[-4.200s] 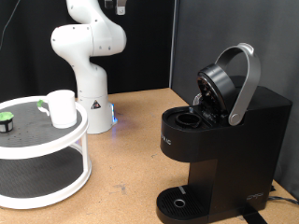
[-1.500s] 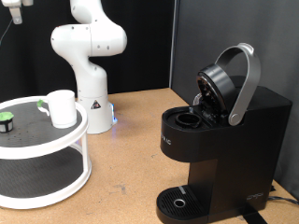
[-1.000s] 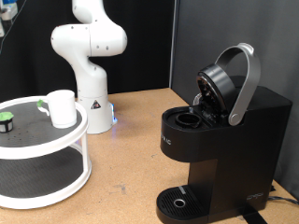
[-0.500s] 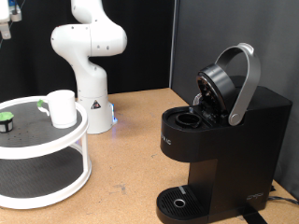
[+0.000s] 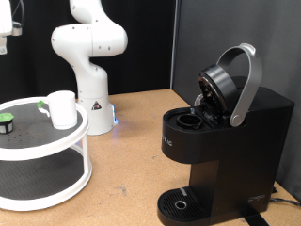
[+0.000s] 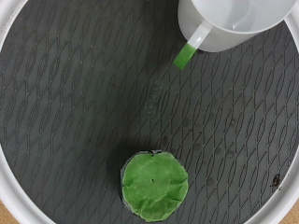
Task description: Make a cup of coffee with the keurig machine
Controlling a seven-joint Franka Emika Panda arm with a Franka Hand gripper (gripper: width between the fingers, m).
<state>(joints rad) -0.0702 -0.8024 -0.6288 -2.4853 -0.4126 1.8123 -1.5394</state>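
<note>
The keurig machine (image 5: 224, 141) stands at the exterior view's right with its grey-handled lid (image 5: 240, 83) raised and the pod chamber open. The white cup (image 5: 62, 108) stands on the top shelf of a round white stand (image 5: 56, 147) at the left. A green-topped pod (image 5: 6, 122) sits on the same shelf. My gripper (image 5: 7, 25) hangs high above the stand's left part, at the picture's edge. In the wrist view the pod (image 6: 154, 187) lies straight below on the dark mat and the cup (image 6: 229, 23) shows at the edge. My fingers do not show there.
A small green strip (image 6: 186, 56) is on the cup's handle; it also shows in the exterior view (image 5: 41, 106). The stand has a lower shelf (image 5: 38, 174). The machine's round drip tray (image 5: 179, 202) holds nothing. The arm's white base (image 5: 91, 56) stands behind.
My gripper has moved from the top middle to the exterior view's top left and come down a little above the stand. The cup, the pod and the machine have not moved.
</note>
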